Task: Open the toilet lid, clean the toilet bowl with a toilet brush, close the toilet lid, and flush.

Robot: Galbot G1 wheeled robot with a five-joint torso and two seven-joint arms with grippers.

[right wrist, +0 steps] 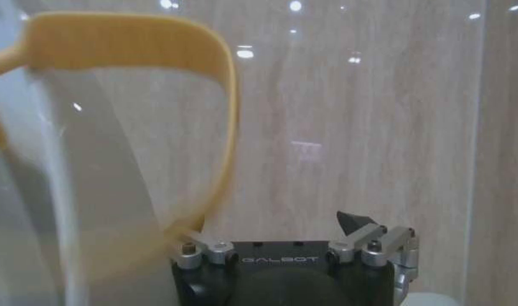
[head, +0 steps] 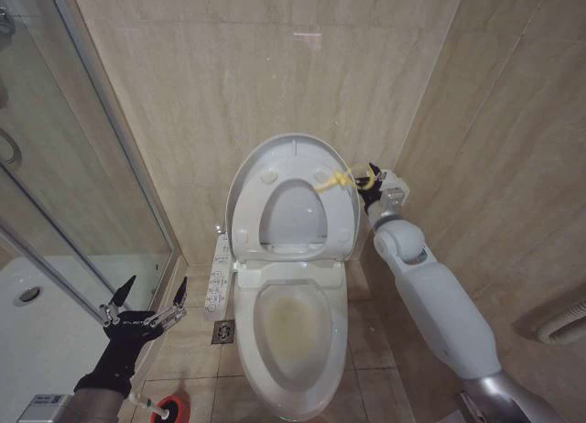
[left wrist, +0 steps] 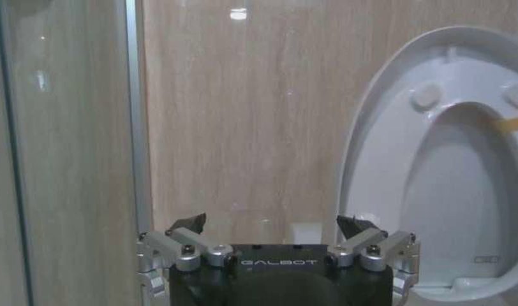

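lid raised, right gripper at the yellow loop

the toilet lid (head: pixel 275 162) stands upright against the beige tiled wall (head: pixel 229 66), with the ring-shaped seat (head: pixel 341 223) raised against it. the toilet bowl (head: pixel 295 336) lies open below, a yellowish-brown stain on its inner surface.

the right gripper (head: pixel 370 187) is up at the lid's right rim, at the yellow cord loop (head: pixel 341 179). in the right wrist view the loop (right wrist: pixel 216 76) arches close over one side of the gripper (right wrist: pixel 284 233) and runs down to one of its fingers; the fingers stand apart, and i cannot tell whether they grip the cord.

the left gripper (head: pixel 146 306) hovers low to the left of the toilet, beside the glass shower door (head: pixel 64 203), its fingers spread wide and holding nothing. below it, on the floor, the toilet brush (head: pixel 146 403) lies with its white handle leading to the red holder cup (head: pixel 171 407).
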